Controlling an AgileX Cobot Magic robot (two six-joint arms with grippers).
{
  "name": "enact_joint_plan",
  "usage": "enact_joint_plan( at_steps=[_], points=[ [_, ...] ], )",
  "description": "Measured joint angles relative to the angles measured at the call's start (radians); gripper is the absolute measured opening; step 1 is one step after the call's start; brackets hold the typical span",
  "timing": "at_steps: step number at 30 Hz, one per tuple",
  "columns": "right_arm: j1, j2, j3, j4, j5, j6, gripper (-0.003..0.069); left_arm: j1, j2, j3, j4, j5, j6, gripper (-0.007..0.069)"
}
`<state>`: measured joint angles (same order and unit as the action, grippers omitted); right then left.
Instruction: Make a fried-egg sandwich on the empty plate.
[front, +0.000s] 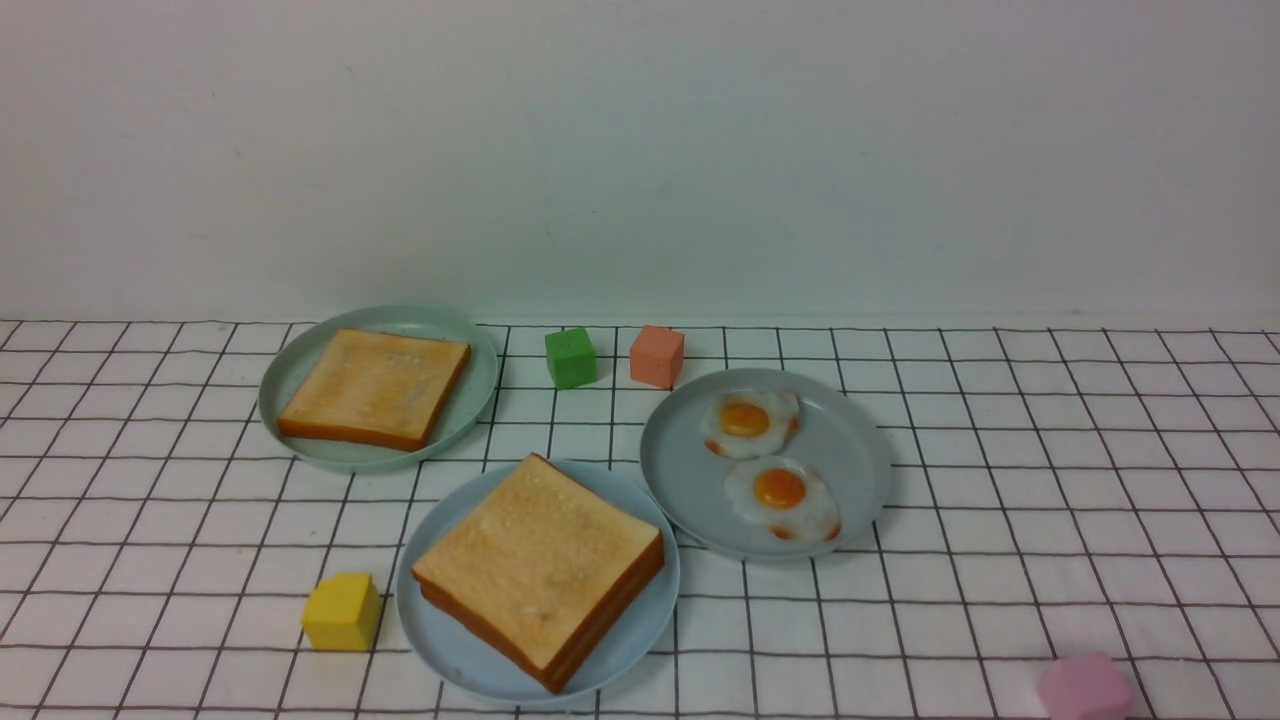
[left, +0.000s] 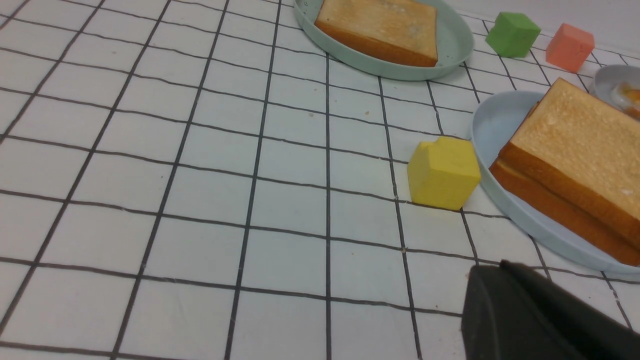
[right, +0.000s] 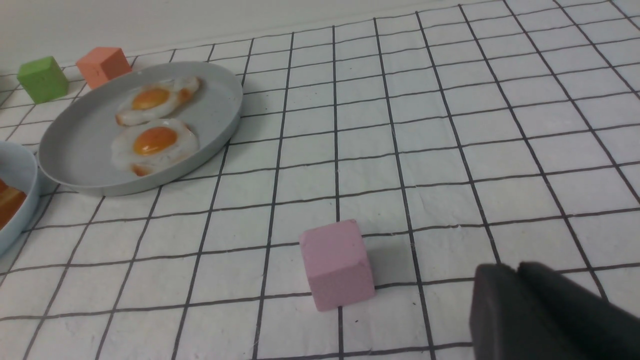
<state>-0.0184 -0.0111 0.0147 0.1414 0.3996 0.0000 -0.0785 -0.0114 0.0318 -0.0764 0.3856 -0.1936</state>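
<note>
Front view: a round, shallow, light blue plastic plate (front: 445, 640) lies nearest the robot on the white grid-lined table (front: 1050, 480) and carries two thick square golden toast slices (front: 540, 570) stacked one on the other, corners roughly matched. No egg shows between the slices from any view, though the interior of the stack is hidden. A round grey plate (front: 850, 450), just right of the blue one, holds two glossy white toy fried eggs with orange yolks (front: 768, 465), lying side by side. A round pale green plate (front: 300, 375), further back on the left, holds a third toast slice (front: 375, 388). Four foam cubes lie loose: a yellow one (front: 342, 612) just beside the blue plate, a green one (front: 570, 357) and a salmon one (front: 657, 356) near the back, and a pink one (front: 1085, 688) at the near right.

Left wrist view: only a dark edge of the left pincer (left: 530, 320) shows; it is pressed together, holding nothing. Right wrist view: the right pincer (right: 540, 315) is likewise mostly out of frame near the pink cube, and it is nearly closed; nothing is seen held.

Judged progress: bread is on the target plate, yet both eggs appear unmoved, so an egg probably has to go between the slices.
</note>
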Motion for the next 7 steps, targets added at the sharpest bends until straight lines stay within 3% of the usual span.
enact_joint_plan(
  at_steps=[7],
  points=[
    [0.0,0.0,0.0,-0.002,0.0,0.0,0.0078,0.0,0.0,0.0,0.0,0.0,0.0,-0.0013]
  ],
)
